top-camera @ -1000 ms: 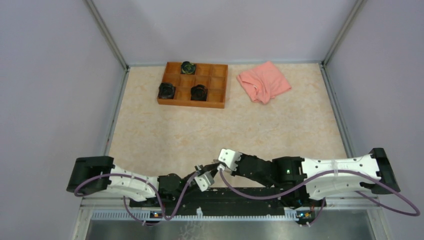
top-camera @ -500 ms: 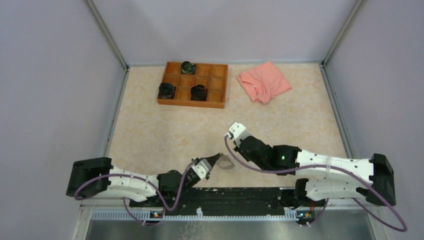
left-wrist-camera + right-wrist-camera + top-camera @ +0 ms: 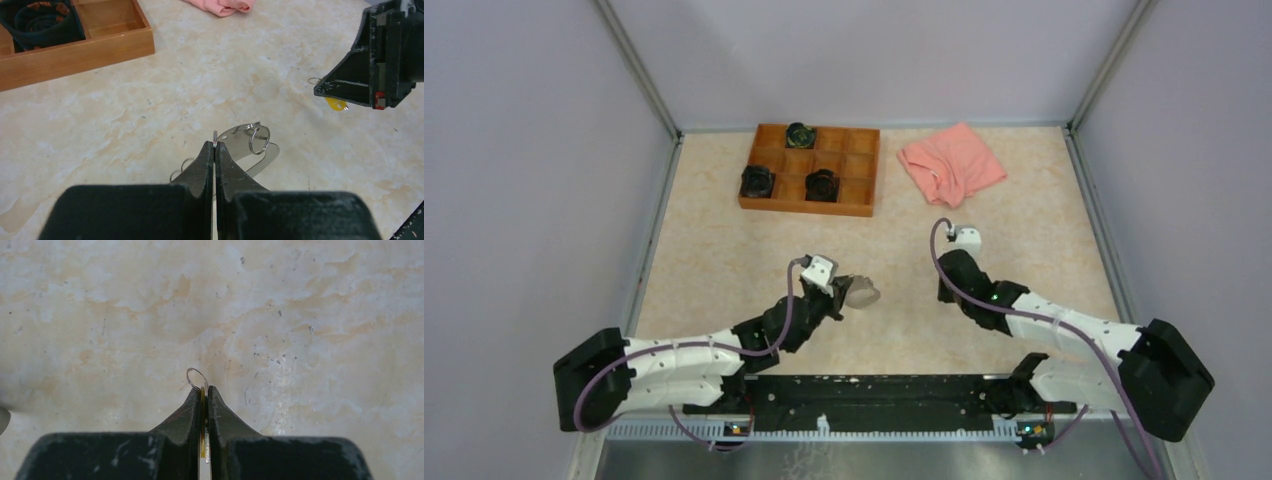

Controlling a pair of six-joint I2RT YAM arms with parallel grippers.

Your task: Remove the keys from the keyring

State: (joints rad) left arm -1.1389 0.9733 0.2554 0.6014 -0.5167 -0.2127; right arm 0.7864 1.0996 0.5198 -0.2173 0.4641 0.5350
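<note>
There are two arms and two grippers, one keyring, one key that can be made out, one wooden tray (image 3: 856, 205) and one pink cloth (image 3: 951, 163). The tray is split into compartments, and three black round things sit in three separate ones: one (image 3: 800, 133) in the back row and two (image 3: 757, 181) (image 3: 822, 185) in the front row.

The left gripper (image 3: 215, 147) has its jaws pressed together on the thin rim of the keyring (image 3: 246, 142), a flat silvery oval that sticks out beyond the fingertips over the near middle of the table (image 3: 724, 250). One small wire ring (image 3: 259, 139) hangs on its far edge. Other small rings show only in part beside the left fingers, too hidden to count.

The right gripper (image 3: 202, 390) is well apart from the keyring, off to its right. Its jaws are closed on the key (image 3: 202, 412), which has a yellow head. In the right wrist view only a thin yellow strip shows between the fingers, with a small wire loop (image 3: 196, 377) poking out above the tips. In the left wrist view the yellow head hangs below the fingers.

No brand, label or writing can be read anywhere. Whether the keyring's far end touches the table cannot be told. The cloth and tray are cut off at the edge of the left wrist view.
</note>
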